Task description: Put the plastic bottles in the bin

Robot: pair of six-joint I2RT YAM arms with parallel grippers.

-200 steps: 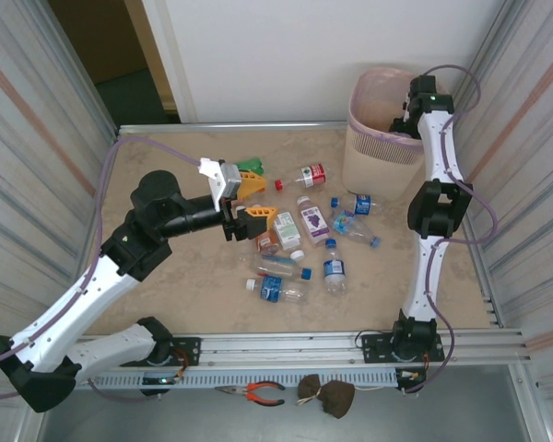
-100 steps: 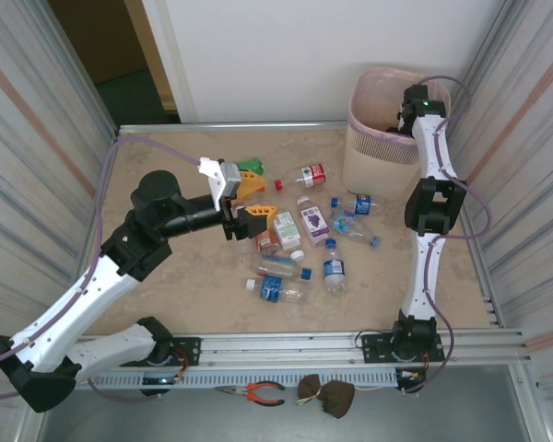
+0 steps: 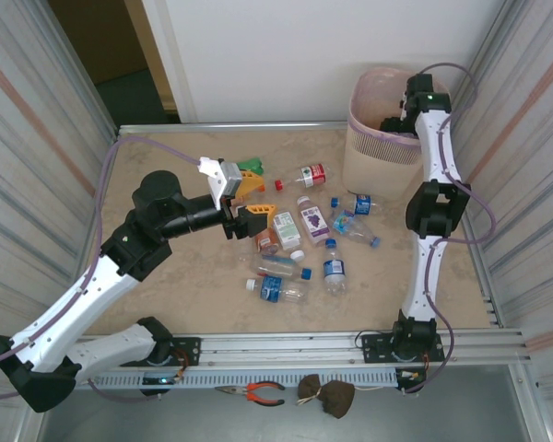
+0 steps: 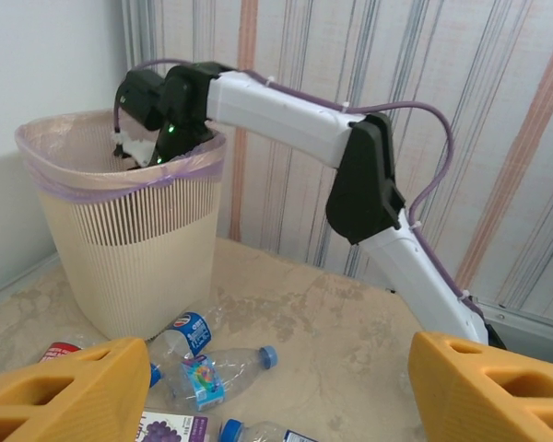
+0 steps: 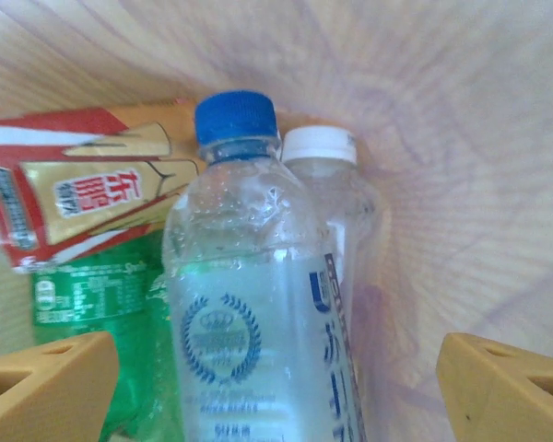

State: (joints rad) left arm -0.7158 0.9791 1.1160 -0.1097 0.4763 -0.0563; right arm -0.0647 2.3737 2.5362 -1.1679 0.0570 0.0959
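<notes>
**Item:** plastic bottles (image 3: pixel 300 241), about a dozen lying loose mid-tabletop (image 3: pixel 166 157), just right of your left gripper (image 3: pixel 253 201). More lie inside the bin (image 3: pixel 369 166) at the far right corner.

**Handling (judged):** light, thin-walled, slick, and apt to roll or dent. Grip across the labelled belly, not the cap.

**Legible:**
- grape-picture bottle (image 3: pixel 311 219)
- in the bin, a blue-capped bottle (image 5: pixel 249 304) with a blue wreath crest
- red-gold label (image 5: pixel 83 198) in Chinese characters
- green bottle (image 5: pixel 101 304), possibly Sprite

**Jaws:**
- Left gripper: parted, empty.
- Right gripper (image 5: pixel 276 387), inside the bin: spread wide, gripping nothing.

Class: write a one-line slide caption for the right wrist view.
Open right gripper above a blue-capped clear bottle among other bottles inside the bin.
</notes>
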